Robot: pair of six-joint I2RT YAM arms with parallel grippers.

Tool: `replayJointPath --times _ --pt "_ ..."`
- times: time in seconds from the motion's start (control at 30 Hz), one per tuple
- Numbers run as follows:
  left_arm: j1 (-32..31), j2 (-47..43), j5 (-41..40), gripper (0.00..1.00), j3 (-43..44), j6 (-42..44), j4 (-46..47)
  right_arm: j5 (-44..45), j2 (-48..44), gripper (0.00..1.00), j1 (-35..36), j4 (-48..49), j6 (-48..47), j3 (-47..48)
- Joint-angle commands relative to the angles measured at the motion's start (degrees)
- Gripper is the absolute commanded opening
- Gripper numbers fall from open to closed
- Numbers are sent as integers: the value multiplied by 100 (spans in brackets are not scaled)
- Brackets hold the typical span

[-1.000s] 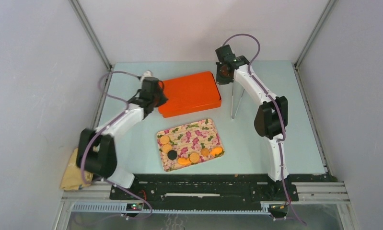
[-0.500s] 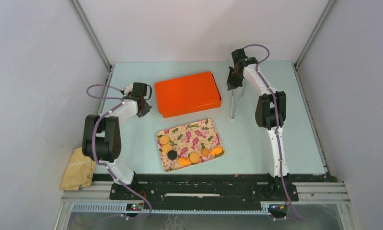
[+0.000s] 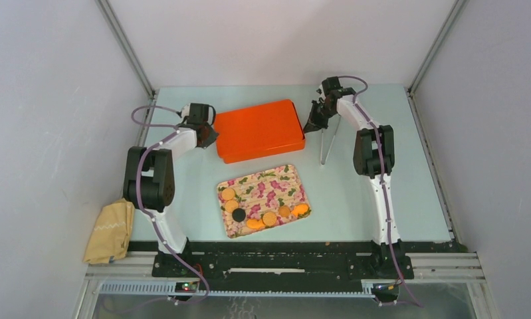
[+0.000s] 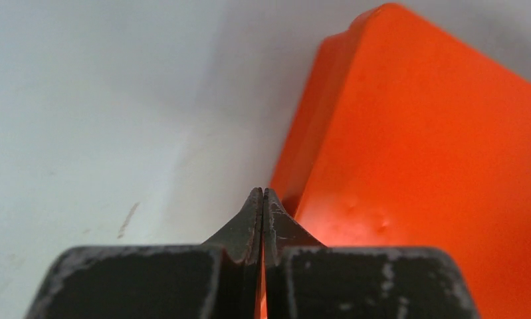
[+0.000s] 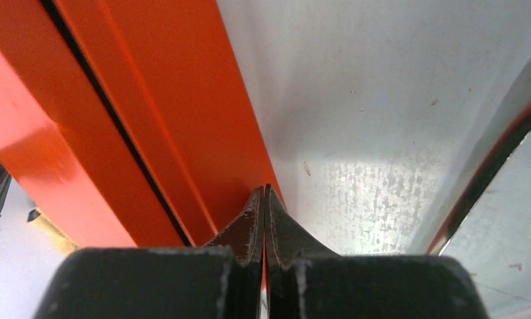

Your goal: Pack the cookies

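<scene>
Two tools are sitting at opposite ends of one orange box [image 3: 261, 129], which is lying shut on the far half of the desk [image 3: 409, 199].

At far left, a yellow cloth [image 3: 109, 232] is lying crumpled off the desk's near-left corner, beside the left arm's base.

The left tool [image 3: 211, 136] is sitting low at the box's left end. In the left wrist view its fingers [image 4: 246, 229] are pressing flat against each other with nothing between them. Their tips are pointing at the foot of the box's left wall, just beside it; contact cannot be confirmed.

Nearer the arms, apart from the box, a floral tray [image 3: 276, 181] is lying slightly skewed at mid-desk. Seven cookies [image 3: 270, 218] are resting on it, running down its left side and along its near edge. Six are golden-orange and one, at the near-left corner, is black.

The right tool [image 3: 309, 126] is sitting low at the box's right end. In the right wrist view its fingers [image 5: 249, 229] are likewise closed tight on nothing. Their tips are lying against the box's right wall below the dark seam between lid and base.

Just right of that tool, a pair of thin metal tongs [image 3: 325, 146] is lying on the desk under the right arm.
</scene>
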Motion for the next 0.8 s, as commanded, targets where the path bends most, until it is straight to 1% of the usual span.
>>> replayJointPath --times 0.0,0.17,0.23,0.3,0.37,0.4,0.5,0.57,0.77 --pt "-364 190 354 0 594 50 212 -1042 -216 0 -24 427 253 -387" --pt "-722 198 633 0 467 -130 306 -1612 -341 0 -24 549 402 -601" --pt "-767 180 735 0 347 -197 380 -1632 -434 0 -32 673 476 -756" --pt "-770 135 703 0 241 -198 382 -1444 -513 0 -41 655 514 -831" --pt "-764 70 621 0 202 -145 329 -978 -642 0 -51 595 555 -926" --pt "-761 39 599 0 190 -109 302 -609 -752 0 -59 568 587 -1004" --pt "-761 -73 571 0 175 -49 258 562 -1408 0 -60 748 670 -1517" --pt "-761 -111 577 0 174 -38 261 1084 -1864 0 -41 959 701 -1809" --pt "-761 -113 594 0 204 -28 258 2810 -2879 0 417 1023 296 -1977"
